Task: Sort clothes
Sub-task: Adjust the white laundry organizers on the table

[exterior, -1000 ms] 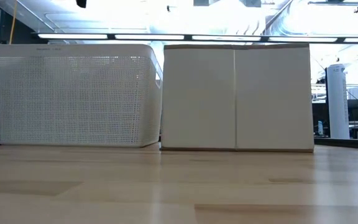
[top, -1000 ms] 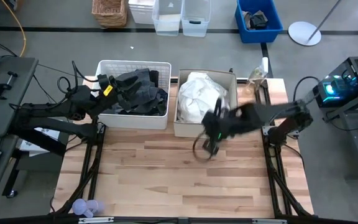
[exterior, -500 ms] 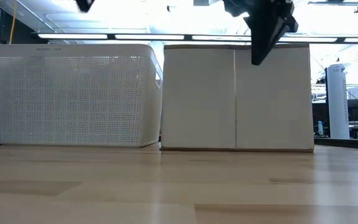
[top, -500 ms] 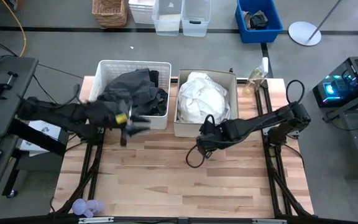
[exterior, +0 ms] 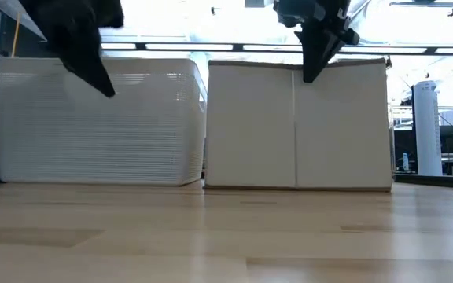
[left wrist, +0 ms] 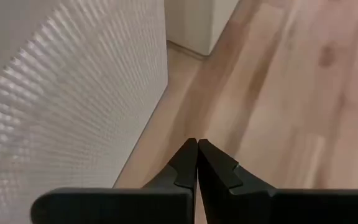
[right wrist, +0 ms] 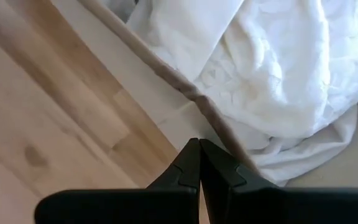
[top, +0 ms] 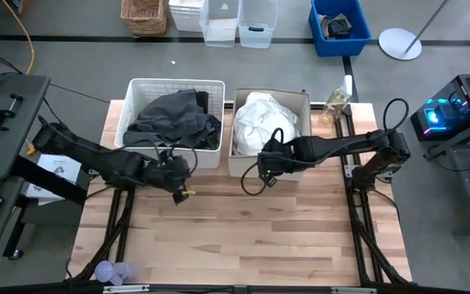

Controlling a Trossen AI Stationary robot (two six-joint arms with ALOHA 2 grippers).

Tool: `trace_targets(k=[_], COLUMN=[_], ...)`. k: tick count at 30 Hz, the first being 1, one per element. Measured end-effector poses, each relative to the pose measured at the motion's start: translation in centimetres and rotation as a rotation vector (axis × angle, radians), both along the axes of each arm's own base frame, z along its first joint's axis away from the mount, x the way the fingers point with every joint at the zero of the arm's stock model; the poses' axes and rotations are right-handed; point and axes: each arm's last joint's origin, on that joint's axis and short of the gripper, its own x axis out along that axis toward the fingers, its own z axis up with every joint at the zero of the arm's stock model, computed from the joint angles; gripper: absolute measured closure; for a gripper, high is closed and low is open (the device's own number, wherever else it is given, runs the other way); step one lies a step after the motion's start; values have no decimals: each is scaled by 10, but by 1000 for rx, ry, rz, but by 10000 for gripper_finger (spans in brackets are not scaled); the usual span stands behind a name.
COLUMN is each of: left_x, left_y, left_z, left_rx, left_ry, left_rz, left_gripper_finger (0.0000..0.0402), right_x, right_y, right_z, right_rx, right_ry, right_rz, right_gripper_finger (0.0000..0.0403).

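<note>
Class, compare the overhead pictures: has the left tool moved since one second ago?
Yes. The left tool left the white basket and now hangs over the table in front of it.

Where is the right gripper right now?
In the high view, the right gripper is shut and empty over the front wall of the beige box, beside the white clothes.

Basket (top: 134, 114) left w/ clothes (top: 174, 118) in it, box (top: 243, 166) right, touching, table (top: 235, 237) rear

White basket (top: 137, 86) beside beige box (top: 241, 167)
</note>
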Motion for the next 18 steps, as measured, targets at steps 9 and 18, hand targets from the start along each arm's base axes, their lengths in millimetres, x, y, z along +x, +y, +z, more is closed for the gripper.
trace_targets(k=[9,18], left_x=[24,27], left_y=[36,44], left_z=[-21,-17], left_rx=[83,4], left_ry=[123,75], left_rz=[88,63], left_gripper_finger=[401,401], right_x=[-1,2], right_y=[-6,-5], right_z=[-11,-25], right_rx=[-14,7], right_ry=[20,-2], right_rz=[-15,-31], right_gripper_finger=[403,403])
